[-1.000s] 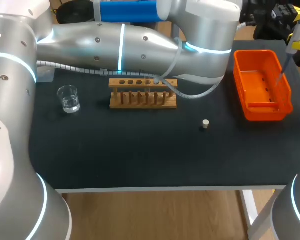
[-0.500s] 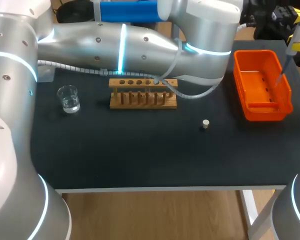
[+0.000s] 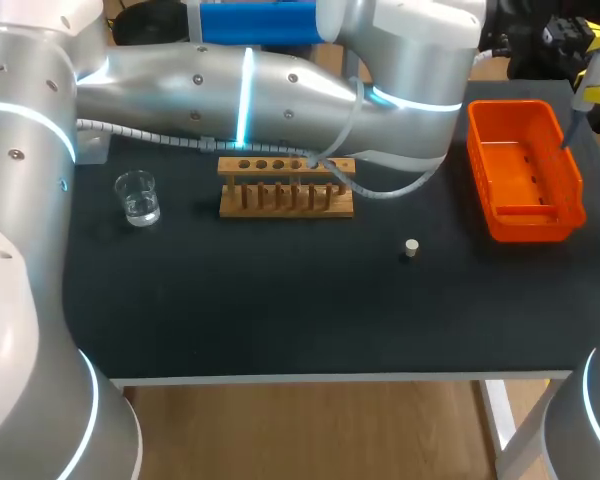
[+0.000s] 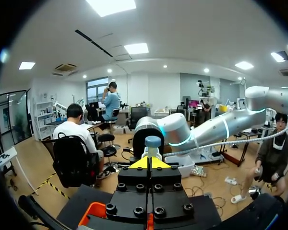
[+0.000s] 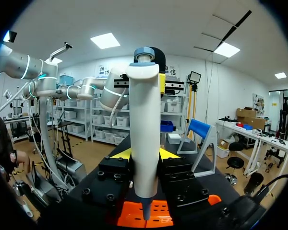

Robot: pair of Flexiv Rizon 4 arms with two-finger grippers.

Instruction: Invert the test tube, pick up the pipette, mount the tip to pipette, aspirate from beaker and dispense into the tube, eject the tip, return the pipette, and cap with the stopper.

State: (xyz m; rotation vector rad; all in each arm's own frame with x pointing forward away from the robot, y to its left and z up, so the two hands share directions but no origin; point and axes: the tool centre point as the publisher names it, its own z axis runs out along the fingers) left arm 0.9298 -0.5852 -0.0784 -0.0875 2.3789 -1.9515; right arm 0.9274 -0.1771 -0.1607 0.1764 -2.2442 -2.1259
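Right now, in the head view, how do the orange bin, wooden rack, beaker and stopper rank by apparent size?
1. orange bin, largest
2. wooden rack, wider than the bin but covering less
3. beaker
4. stopper, by far the smallest

The dark table (image 3: 280, 300) bears a beaker (image 3: 137, 197), wooden rack (image 3: 286, 187), stopper (image 3: 411, 248) and orange tray (image 3: 528, 228)

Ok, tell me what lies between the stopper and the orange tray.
Nothing: bare black table between stopper and orange tray, in the head view.
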